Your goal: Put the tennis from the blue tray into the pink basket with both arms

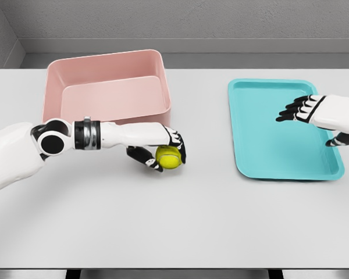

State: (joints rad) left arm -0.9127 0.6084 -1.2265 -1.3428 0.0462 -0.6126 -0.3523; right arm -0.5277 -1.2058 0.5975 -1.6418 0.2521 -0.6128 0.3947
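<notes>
Yellow-green, the tennis ball (168,157) sits in the grip of the left hand (161,152), whose black-tipped fingers (181,146) curl around it from above and below. That arm enters at nine o'clock and reaches across the pale grey bench (174,226) almost level, forearm pointing toward three o'clock, with the hand stopping just short of the middle. The ball is held near the pink basket (107,87), just off its front right corner at about five o'clock from it, outside the basket wall. Whether ball or hand touches the bench cannot be told.

At three o'clock the right hand (305,110) hangs over the blue tray (279,139), fingers spread and pointing toward nine o'clock, holding nothing. Its thumb (340,139) shows lower down, near the tray's right rim. The right arm is cut off by the picture's edge past the wrist, and it hides part of the tray's right rim. The left arm's shoulder is likewise cut off at the left edge. Part of the ball is covered by the fingers.
</notes>
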